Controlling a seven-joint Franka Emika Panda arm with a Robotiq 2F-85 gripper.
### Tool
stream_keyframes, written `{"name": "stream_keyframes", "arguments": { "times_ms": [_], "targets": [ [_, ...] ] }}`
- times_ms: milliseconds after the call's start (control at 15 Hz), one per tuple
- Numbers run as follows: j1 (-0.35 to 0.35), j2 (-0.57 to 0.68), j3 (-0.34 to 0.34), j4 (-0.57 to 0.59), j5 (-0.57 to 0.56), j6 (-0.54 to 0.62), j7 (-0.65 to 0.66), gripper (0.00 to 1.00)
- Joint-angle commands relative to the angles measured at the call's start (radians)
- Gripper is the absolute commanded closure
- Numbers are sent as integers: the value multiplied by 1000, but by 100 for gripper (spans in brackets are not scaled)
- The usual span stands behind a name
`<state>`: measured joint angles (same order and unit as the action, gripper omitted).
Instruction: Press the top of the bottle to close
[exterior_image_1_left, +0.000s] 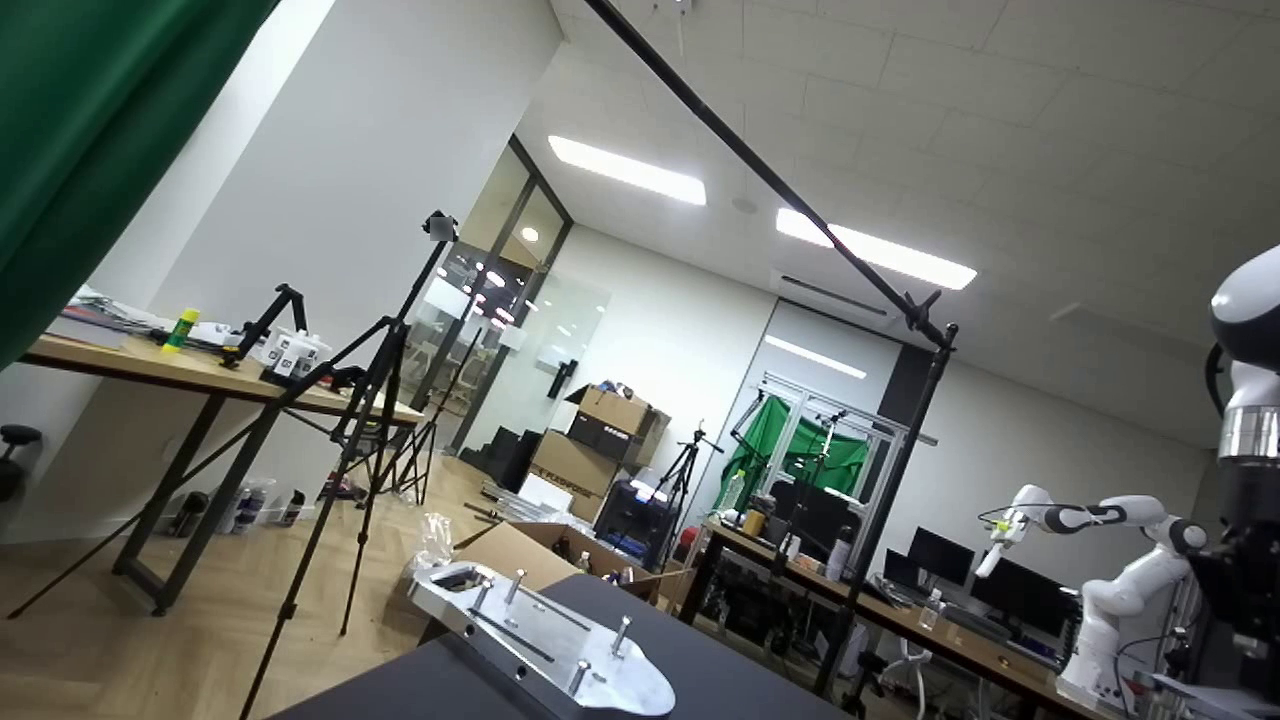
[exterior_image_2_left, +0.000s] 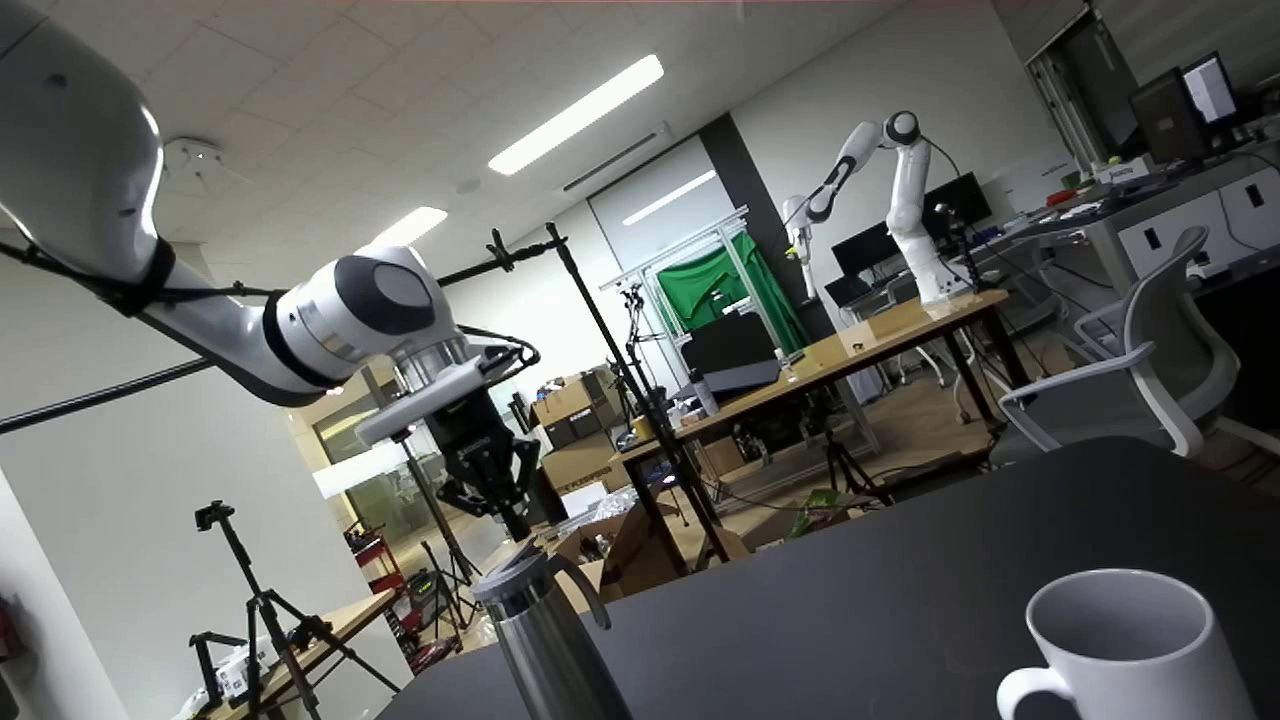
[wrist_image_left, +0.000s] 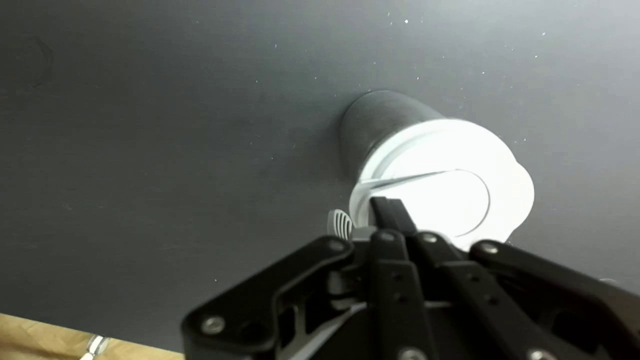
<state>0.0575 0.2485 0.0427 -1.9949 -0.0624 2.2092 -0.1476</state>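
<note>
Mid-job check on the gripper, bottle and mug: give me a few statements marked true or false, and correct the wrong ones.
1. The gripper is closed. True.
2. The bottle lies on its side. False: it stands upright on the dark table.
3. A curved handle comes off the top of the bottle. True.
4. The mug stands apart from the bottle. True.
5. The gripper is over the mug. False: it is over the bottle's lid; whether it touches is unclear.
</note>
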Motion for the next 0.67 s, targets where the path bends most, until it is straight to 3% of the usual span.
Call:
{"name": "stream_keyframes", "arguments": {
  "times_ms": [0, 600],
  "targets": [
    [-7, 8, 1, -18, -9, 29, 9, 100],
    [-12, -8, 8, -81, 11, 116, -4, 100]
  ]
}}
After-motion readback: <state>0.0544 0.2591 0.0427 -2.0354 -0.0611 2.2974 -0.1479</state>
